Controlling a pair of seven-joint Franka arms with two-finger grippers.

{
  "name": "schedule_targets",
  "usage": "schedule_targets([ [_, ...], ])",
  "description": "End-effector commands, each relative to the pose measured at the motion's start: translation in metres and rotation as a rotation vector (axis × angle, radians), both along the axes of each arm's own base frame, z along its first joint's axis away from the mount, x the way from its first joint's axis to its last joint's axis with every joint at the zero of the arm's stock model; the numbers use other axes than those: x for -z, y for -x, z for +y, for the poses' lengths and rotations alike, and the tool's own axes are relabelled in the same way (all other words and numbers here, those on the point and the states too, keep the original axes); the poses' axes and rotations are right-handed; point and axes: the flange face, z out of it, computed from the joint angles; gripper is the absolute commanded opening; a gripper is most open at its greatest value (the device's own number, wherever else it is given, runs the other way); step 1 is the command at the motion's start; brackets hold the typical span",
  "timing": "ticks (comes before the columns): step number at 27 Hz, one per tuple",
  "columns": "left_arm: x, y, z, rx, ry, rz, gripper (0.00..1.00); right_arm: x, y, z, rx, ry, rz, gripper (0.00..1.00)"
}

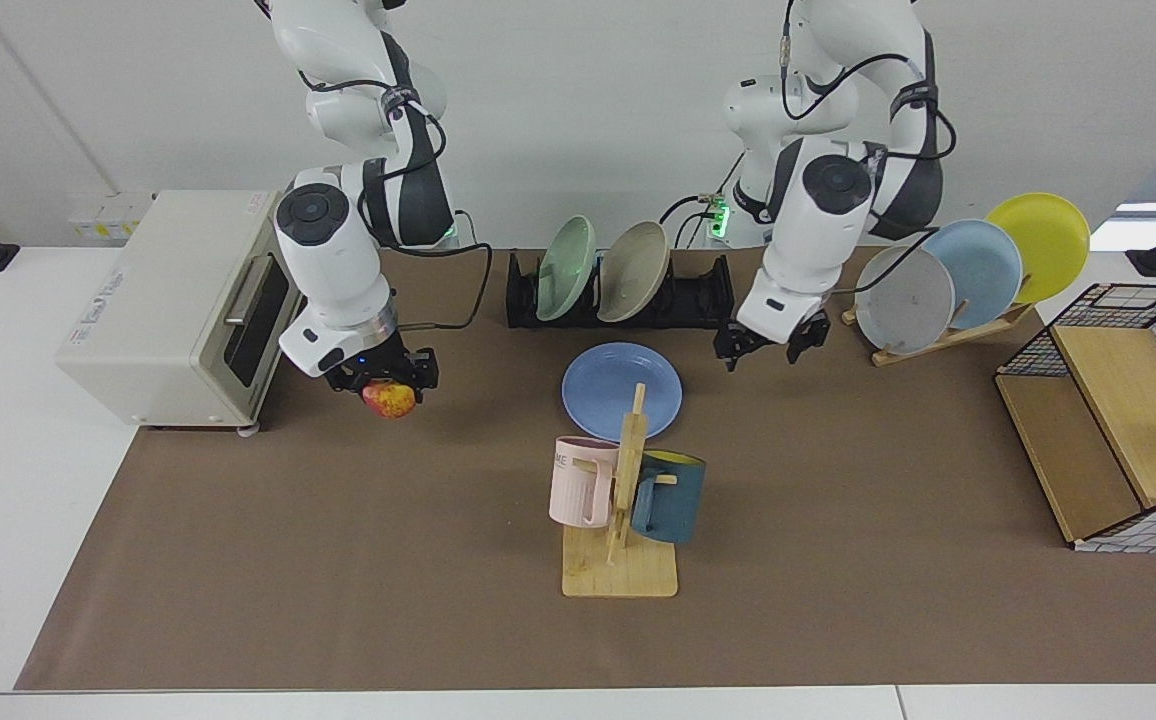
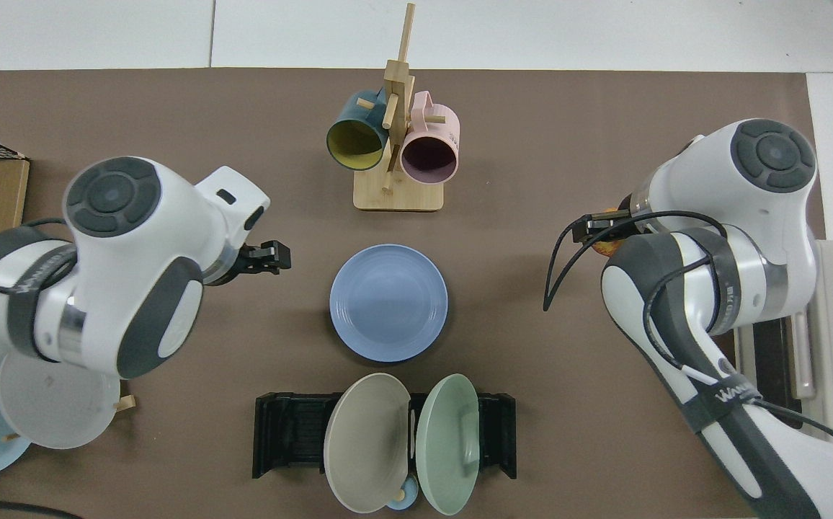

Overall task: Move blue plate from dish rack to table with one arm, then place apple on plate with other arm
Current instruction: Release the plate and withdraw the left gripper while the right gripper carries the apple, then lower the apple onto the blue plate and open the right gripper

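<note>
The blue plate (image 1: pixel 622 390) (image 2: pixel 388 303) lies flat on the table's brown mat (image 1: pixel 338 560) (image 2: pixel 171 108), in front of the black dish rack (image 1: pixel 703 290) (image 2: pixel 287 432). My left gripper (image 1: pixel 766 348) (image 2: pixel 272 256) hangs open beside the plate, clear of its rim, holding nothing. My right gripper (image 1: pixel 390 385) (image 2: pixel 604 227) is shut on the red-yellow apple (image 1: pixel 390 402) (image 2: pixel 606 249), held above the mat near the toaster oven. In the top view the apple is mostly hidden by the right wrist.
A green plate (image 1: pixel 566 268) and a beige plate (image 1: pixel 633 270) stand in the rack. A wooden mug tree (image 1: pixel 621 500) with two mugs stands just in front of the blue plate. A toaster oven (image 1: pixel 168 310), a wooden plate stand (image 1: pixel 938 300) and a wire basket (image 1: pixel 1118 420) line the sides.
</note>
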Motion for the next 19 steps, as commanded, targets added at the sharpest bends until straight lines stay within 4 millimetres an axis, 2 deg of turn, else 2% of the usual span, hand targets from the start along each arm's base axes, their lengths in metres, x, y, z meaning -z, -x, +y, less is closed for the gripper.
schedule_targets([
  [1,-0.039,0.007,0.039,-0.030,-0.003,-0.005,1.00,-0.002,0.014,0.029,0.044,-0.012,0.012,0.13],
  [4,-0.061,0.001,0.068,-0.034,0.021,0.014,1.00,0.004,0.021,0.051,0.073,-0.011,0.015,0.13],
  [7,-0.084,-0.003,0.098,-0.003,0.041,0.034,1.00,0.008,0.032,0.091,0.109,-0.009,0.017,0.12],
  [11,-0.105,0.001,0.137,0.000,0.067,0.045,1.00,0.012,0.048,0.136,0.152,-0.007,0.017,0.11],
  [15,-0.123,0.013,0.157,0.005,0.065,0.042,1.00,0.020,0.059,0.173,0.201,-0.011,0.003,0.11],
  [19,-0.139,0.024,0.178,0.007,0.066,0.027,1.00,0.037,0.072,0.216,0.242,-0.033,-0.009,0.11],
])
